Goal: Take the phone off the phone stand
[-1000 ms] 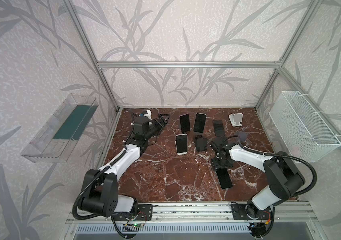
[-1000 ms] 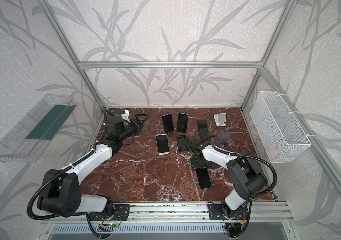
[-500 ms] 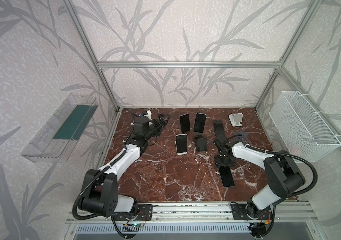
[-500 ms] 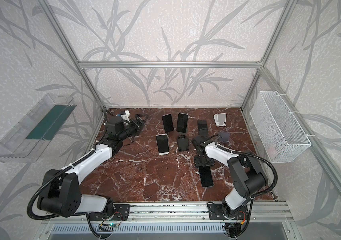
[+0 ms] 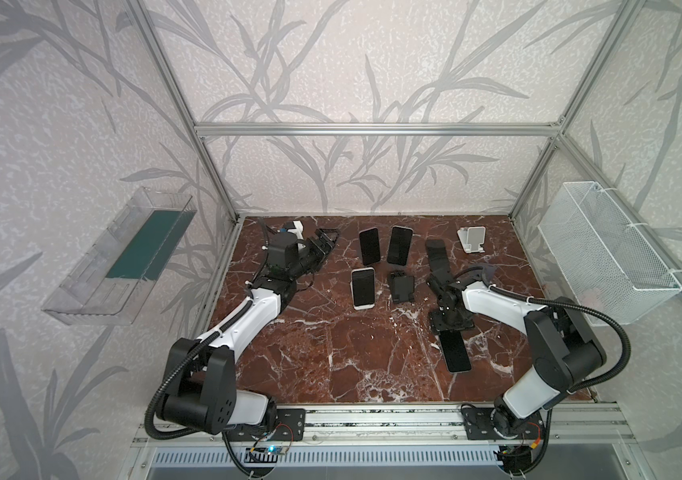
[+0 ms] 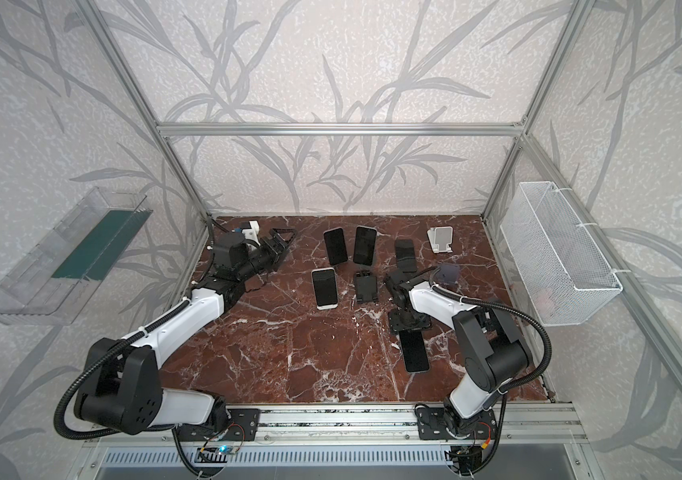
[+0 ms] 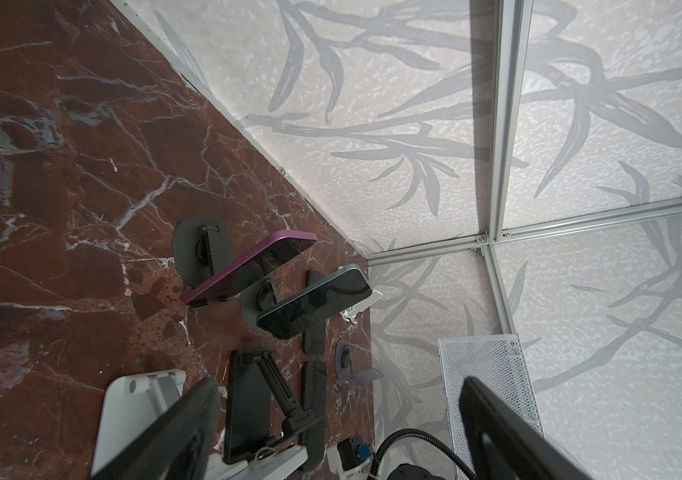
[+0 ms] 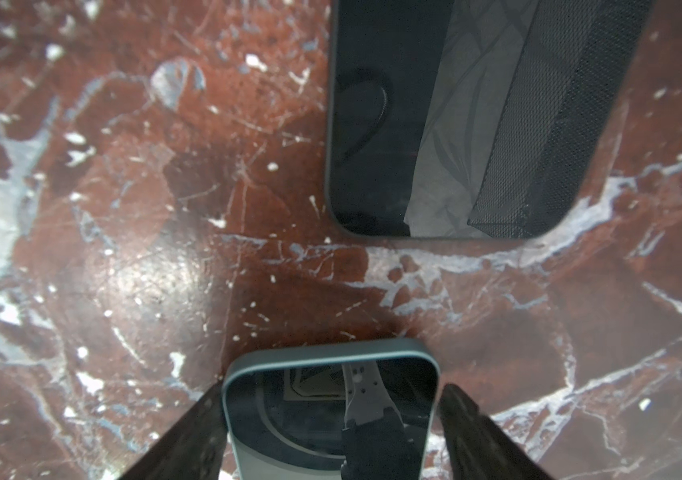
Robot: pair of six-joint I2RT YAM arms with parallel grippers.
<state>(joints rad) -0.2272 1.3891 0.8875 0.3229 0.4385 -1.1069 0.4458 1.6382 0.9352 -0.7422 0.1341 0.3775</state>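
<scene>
A dark-screened phone [image 5: 455, 353] with a blue-grey rim [image 8: 331, 347] lies flat on the marble at the front right, off any stand. My right gripper [image 5: 452, 330] hangs over its back end, open. In the right wrist view the phone's end sits between the fingers [image 8: 190, 436]: one finger is against its side and the other stands off with a small gap. An empty black phone stand [image 5: 401, 286] lies near the middle. My left gripper [image 5: 325, 245] rests open and empty at the back left, as the left wrist view [image 7: 337, 384] also shows.
Two phones lean on disc stands [image 5: 369, 246] [image 5: 399, 251] at the back and a white one [image 5: 363, 287] sits in front of them. Dark slabs [image 5: 437, 255] lie behind the right gripper. A white stand [image 5: 472, 239], a translucent stand [image 5: 484, 272] and a wire basket [image 5: 605, 249] are on the right.
The right gripper and the phone shifted slightly rightward and back, then the jaws widened off the phone's sides. The left arm has not moved.
</scene>
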